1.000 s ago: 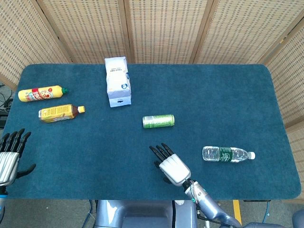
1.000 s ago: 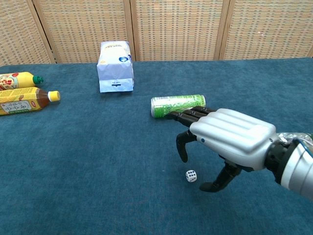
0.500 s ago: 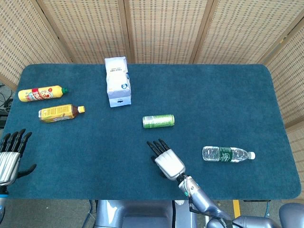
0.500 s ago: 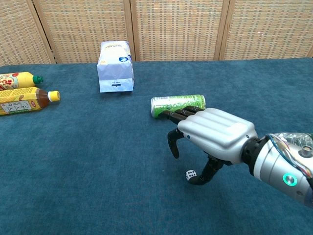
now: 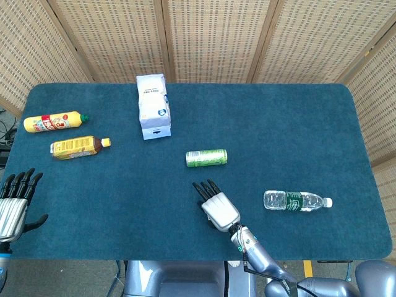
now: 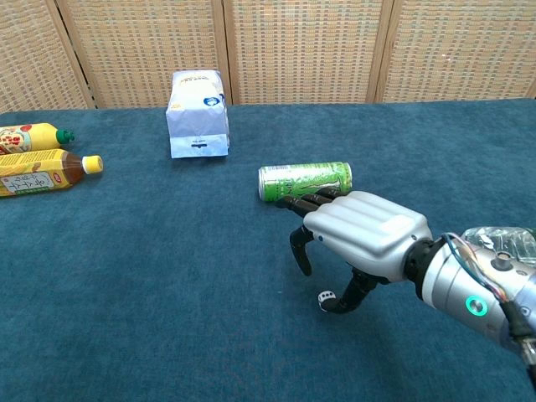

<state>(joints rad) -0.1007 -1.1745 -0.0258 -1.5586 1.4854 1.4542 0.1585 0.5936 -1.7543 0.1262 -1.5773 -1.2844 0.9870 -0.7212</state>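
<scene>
The left hand (image 5: pixel 12 207) hovers over the blue desk's (image 5: pixel 278 124) front left corner, fingers spread, holding nothing. Far to its right, the right hand (image 6: pixel 356 239) arches over a small white die (image 6: pixel 327 296), thumb touching it, fingers apart; the die, a cube, has no long axis.
</scene>
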